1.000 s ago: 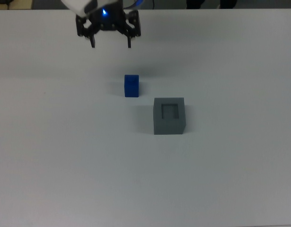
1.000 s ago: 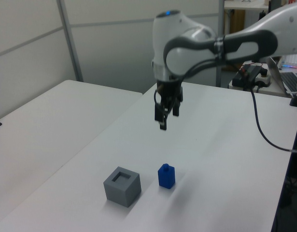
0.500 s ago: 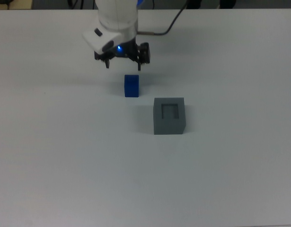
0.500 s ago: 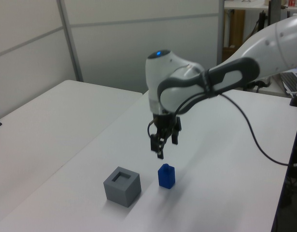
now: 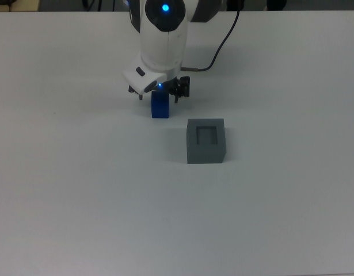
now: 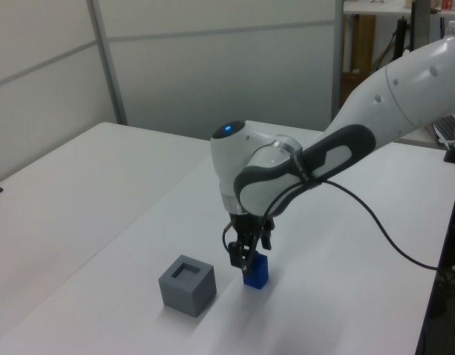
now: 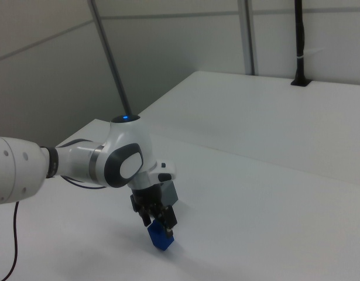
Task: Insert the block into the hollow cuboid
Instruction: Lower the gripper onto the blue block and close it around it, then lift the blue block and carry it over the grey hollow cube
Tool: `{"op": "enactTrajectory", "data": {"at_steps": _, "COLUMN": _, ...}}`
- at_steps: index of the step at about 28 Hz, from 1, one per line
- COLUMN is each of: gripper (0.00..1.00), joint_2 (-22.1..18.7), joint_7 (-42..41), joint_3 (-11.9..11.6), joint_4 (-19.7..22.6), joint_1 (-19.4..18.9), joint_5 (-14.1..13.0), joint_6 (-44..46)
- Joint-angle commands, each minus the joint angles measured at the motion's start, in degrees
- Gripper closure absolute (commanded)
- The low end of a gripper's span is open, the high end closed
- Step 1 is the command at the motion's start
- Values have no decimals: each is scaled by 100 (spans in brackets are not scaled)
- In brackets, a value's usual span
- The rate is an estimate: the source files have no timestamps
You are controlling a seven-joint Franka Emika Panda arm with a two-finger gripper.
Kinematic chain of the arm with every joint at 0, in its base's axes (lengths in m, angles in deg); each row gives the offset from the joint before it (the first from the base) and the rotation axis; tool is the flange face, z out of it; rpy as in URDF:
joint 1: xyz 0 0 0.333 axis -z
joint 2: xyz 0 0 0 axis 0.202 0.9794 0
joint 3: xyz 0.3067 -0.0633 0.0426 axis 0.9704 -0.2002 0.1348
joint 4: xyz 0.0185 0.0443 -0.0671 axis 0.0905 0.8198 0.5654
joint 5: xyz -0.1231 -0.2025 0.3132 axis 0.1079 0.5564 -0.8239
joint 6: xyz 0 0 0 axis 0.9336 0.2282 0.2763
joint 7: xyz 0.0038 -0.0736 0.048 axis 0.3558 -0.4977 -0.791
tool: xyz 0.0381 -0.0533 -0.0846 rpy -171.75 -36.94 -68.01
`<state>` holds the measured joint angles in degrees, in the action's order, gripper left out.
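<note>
pincer (image 5: 159,95) spread open, fingers straddling top of the block (image 5: 160,108), nothing clamped; block upright on worktop (image 5: 79,190), near the hollow cuboid (image 5: 206,141), on the top view's upper left of it.

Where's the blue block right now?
In the top view, the blue block stands on the white table, up and left of the grey hollow cuboid, directly under the tool.

Arm bent low; claw (image 5: 160,95) pointing straight down, fingers spread apart
</note>
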<state>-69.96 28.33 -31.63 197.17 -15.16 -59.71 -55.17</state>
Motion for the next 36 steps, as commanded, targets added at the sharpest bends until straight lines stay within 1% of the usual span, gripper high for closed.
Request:
{"op": "enactTrajectory", "data": {"at_steps": 1, "gripper": 23, "joint_2": 71, "joint_7": 205, "joint_3": -18, "joint_4": 103, "joint_1": -37, "joint_5": 216, "joint_6": -255}}
{"op": "enactTrajectory", "data": {"at_steps": 2, "gripper": 29, "joint_2": 80, "joint_7": 205, "joint_3": -18, "joint_4": 103, "joint_1": -37, "joint_5": 217, "joint_6": -255}}
{"op": "enactTrajectory", "data": {"at_steps": 3, "gripper": 41, "joint_2": 71, "joint_7": 205, "joint_3": -18, "joint_4": 103, "joint_1": -28, "joint_5": 217, "joint_6": -246}}
{"op": "enactTrajectory", "data": {"at_steps": 6, "gripper": 59, "joint_2": 63, "joint_7": 205, "joint_3": -18, "joint_4": 94, "joint_1": -28, "joint_5": 217, "joint_6": -238}}
{"op": "enactTrajectory", "data": {"at_steps": 8, "gripper": 69, "joint_2": 19, "joint_7": 196, "joint_3": -18, "joint_4": 76, "joint_1": -36, "joint_5": 217, "joint_6": -168}}
{"op": "enactTrajectory", "data": {"at_steps": 12, "gripper": 70, "joint_2": -113, "joint_7": 161, "joint_3": -18, "joint_4": 32, "joint_1": -37, "joint_5": 217, "joint_6": 78}}
{"op": "enactTrajectory", "data": {"at_steps": 14, "gripper": 70, "joint_2": -175, "joint_7": 126, "joint_3": -18, "joint_4": -143, "joint_1": -37, "joint_5": 217, "joint_6": 447}}
{"op": "enactTrajectory", "data": {"at_steps": 18, "gripper": 70, "joint_2": -175, "joint_7": 99, "joint_3": -26, "joint_4": -599, "joint_1": -28, "joint_5": 217, "joint_6": 1070}}
{"op": "enactTrajectory", "data": {"at_steps": 19, "gripper": 70, "joint_2": -175, "joint_7": 64, "joint_3": -35, "joint_4": -853, "joint_1": -28, "joint_5": 217, "joint_6": 1324}}
{"op": "enactTrajectory", "data": {"at_steps": 24, "gripper": 70, "joint_2": -113, "joint_7": -59, "joint_3": -53, "joint_4": -1408, "joint_1": -19, "joint_5": 129, "joint_6": 1670}}
{"op": "enactTrajectory", "data": {"at_steps": 25, "gripper": 69, "joint_2": -70, "joint_7": -50, "joint_3": -35, "joint_4": -1583, "joint_1": -28, "joint_5": 111, "joint_6": 1670}}
{"op": "enactTrajectory", "data": {"at_steps": 28, "gripper": 69, "joint_2": 44, "joint_7": -42, "joint_3": -18, "joint_4": -1892, "joint_1": -36, "joint_5": 102, "joint_6": 1670}}
{"op": "enactTrajectory", "data": {"at_steps": 31, "gripper": 68, "joint_2": 317, "joint_7": -15, "joint_3": 35, "joint_4": -2296, "joint_1": -54, "joint_5": 93, "joint_6": 1670}}
{"op": "enactTrajectory", "data": {"at_steps": 36, "gripper": 68, "joint_2": 756, "joint_7": 11, "joint_3": 272, "joint_4": -2902, "joint_1": -54, "joint_5": 59, "joint_6": 1687}}
